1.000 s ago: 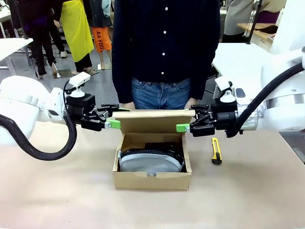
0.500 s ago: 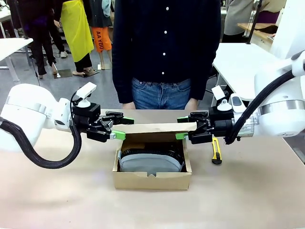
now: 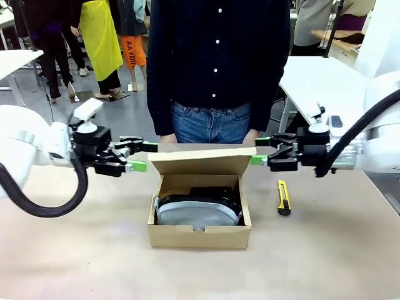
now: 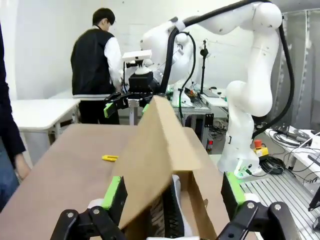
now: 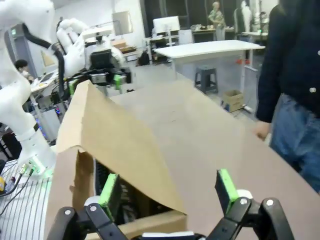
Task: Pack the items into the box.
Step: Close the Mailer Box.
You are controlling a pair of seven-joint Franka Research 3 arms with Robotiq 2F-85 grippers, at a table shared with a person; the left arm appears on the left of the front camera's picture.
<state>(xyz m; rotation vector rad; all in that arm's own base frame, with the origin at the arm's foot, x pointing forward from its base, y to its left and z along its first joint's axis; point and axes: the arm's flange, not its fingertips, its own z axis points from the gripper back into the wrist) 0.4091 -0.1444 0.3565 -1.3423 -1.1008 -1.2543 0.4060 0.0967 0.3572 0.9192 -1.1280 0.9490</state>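
The brown cardboard box stands at the table's middle with its flap lid raised and leaning a little forward. Inside lies the grey pouch with its black zipper edge, and behind it the black stapler, partly hidden. My left gripper hangs open just off the flap's left end. Open too, my right gripper is just off the flap's right end. In the left wrist view the flap rises between that gripper's green pads. The right wrist view has the flap between its pads.
A yellow-and-black utility knife lies on the table right of the box. A person stands at the far edge, hands near the table behind the flap. White tables stand farther back on both sides.
Half a second ago both grippers held the flap pressed down to near level. They have since drawn apart outward, and the flap has sprung back up.
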